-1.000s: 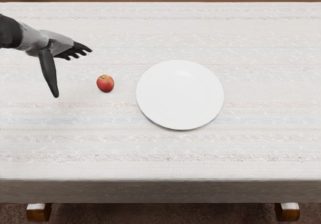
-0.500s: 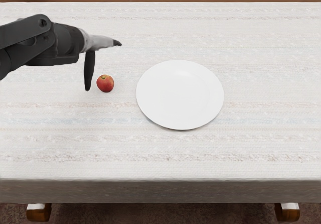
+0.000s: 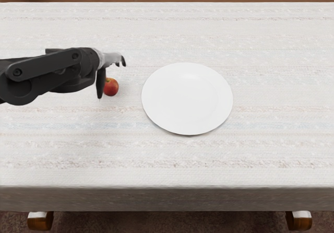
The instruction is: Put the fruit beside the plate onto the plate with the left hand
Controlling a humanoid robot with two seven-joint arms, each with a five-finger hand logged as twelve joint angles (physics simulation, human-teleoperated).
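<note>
1. Fingers [image 3: 119,59] of the left hand [image 3: 108,60] stood apart and held nothing. The thumb [image 3: 100,89] hung straight down, and the others reached toward the table's right edge with tips bent downward.
2. The thumb sat just at the left side of the apple [image 3: 111,87]; whether it touched could not be told. The other fingers hovered over the apple's far side, clear of it.
3. The apple, red and small, rested on the table [image 3: 235,160]. It lay in the left half, roughly midway between the far and near edges.
4. The plate [image 3: 187,98], white and round, lay near the table's middle. It was to the right of the apple, with a strip of cloth between them and no contact.
5. The left arm [image 3: 47,77], dark grey, came in from the table's left edge. It ran low over the cloth toward the apple.
6. The table was covered in pale woven cloth, with faint bands running from the left edge to the right edge. Wooden feet [image 3: 40,220] showed below the near edge at both corners.
</note>
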